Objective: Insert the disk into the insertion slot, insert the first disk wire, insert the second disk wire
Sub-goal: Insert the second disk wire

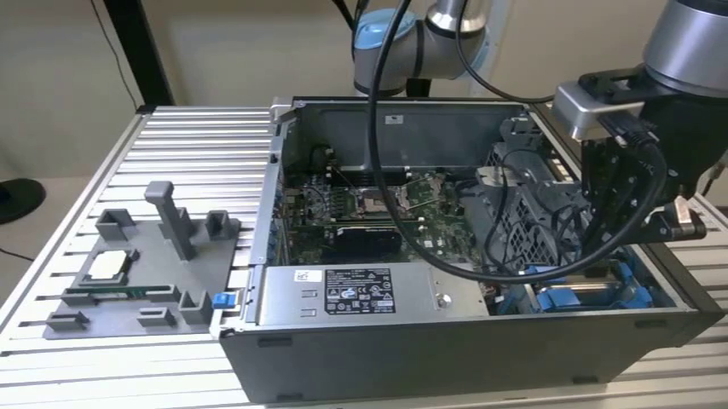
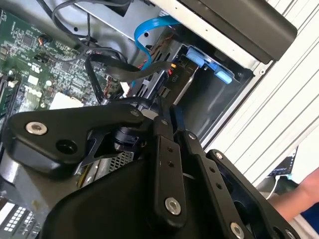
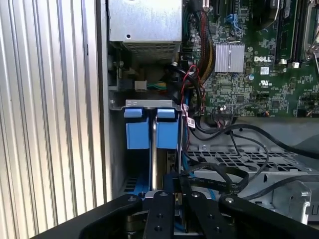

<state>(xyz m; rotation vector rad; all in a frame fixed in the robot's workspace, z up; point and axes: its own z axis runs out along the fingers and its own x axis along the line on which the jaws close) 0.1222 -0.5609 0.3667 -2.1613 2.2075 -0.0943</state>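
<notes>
While the claw [image 1: 609,256] reaches down into the insertion slot [image 1: 643,285], the disk [image 3: 167,134] shows there as blue bracket pieces, its metal body visible between them.

Both wrist views show the claw closed, its fingers [image 2: 164,149] side by side with barely a slit; black cables [image 3: 224,174] and a blue flat cable [image 2: 149,27] crowd the tips, so anything pinched there cannot be made out. Beside the slot lie the power-supply box [image 1: 364,294] and the motherboard [image 1: 364,204]. Outside the case, a grey fixture [image 1: 148,264] stands on the ribbed surface [image 1: 193,136].
</notes>
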